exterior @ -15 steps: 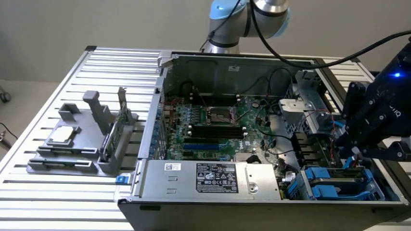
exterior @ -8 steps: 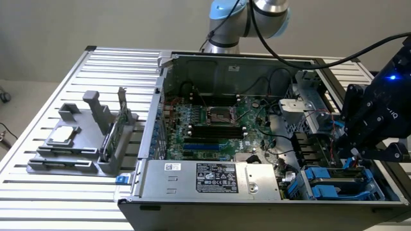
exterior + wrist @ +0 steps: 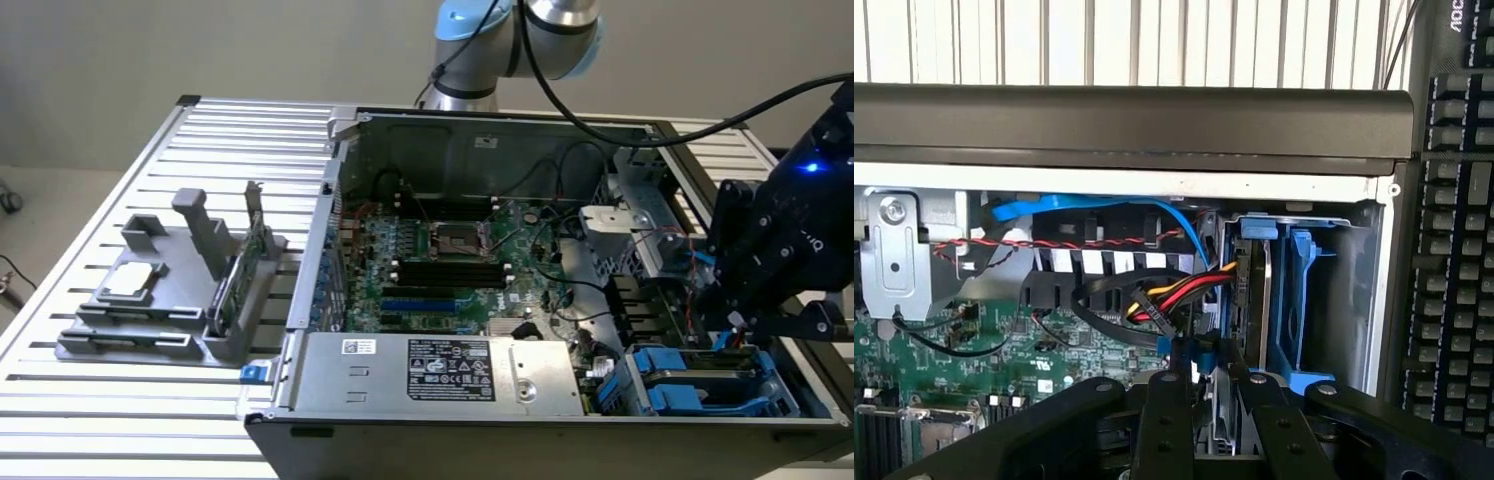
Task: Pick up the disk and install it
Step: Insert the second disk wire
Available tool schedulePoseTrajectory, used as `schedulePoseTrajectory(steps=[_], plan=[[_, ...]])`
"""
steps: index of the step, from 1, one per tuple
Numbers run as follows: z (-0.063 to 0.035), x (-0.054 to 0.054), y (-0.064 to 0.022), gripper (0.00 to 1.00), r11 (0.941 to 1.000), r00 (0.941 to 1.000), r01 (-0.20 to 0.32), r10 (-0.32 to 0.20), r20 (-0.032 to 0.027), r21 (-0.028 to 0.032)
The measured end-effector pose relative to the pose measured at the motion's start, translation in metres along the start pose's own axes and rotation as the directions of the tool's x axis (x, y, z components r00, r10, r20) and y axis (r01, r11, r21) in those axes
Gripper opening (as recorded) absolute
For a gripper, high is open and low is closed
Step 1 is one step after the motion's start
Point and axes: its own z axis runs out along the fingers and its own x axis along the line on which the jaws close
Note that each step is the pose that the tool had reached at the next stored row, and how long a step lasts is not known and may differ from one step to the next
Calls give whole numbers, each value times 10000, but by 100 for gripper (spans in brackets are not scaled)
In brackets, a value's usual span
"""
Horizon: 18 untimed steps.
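Here the hand (image 3: 1212, 400) is about to grip the disk (image 3: 1254, 300), seated in the blue bay (image 3: 707, 385).

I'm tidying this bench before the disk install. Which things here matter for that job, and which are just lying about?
For the job:
gripper
disk, edge-on in the blue drive bay

Lying about:
grey parts holder
silver chip
keyboard

Arm reaching down at the exterior view's right, gripper (image 3: 747, 335) lowered, jaws nearly closed.

Blue-railed disk (image 3: 1254, 300); green motherboard (image 3: 454, 260); black keyboard (image 3: 1454, 250); grey holder (image 3: 174, 290); white slatted table (image 3: 120, 400).
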Motion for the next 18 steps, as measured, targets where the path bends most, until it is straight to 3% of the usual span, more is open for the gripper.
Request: schedulePoseTrajectory(steps=[2, 4, 14, 18], plan=[[2, 0, 2, 26, 10000, 10000, 1, -1, 1, 0], [2, 0, 3, 17, 10000, 10000, 2, -2, 5, 0], [29, -17, 4, 17, 10000, 10000, 4, -4, 8, -7], [43, -83, 3, 17, 10000, 10000, 3, -3, 4, -7]])
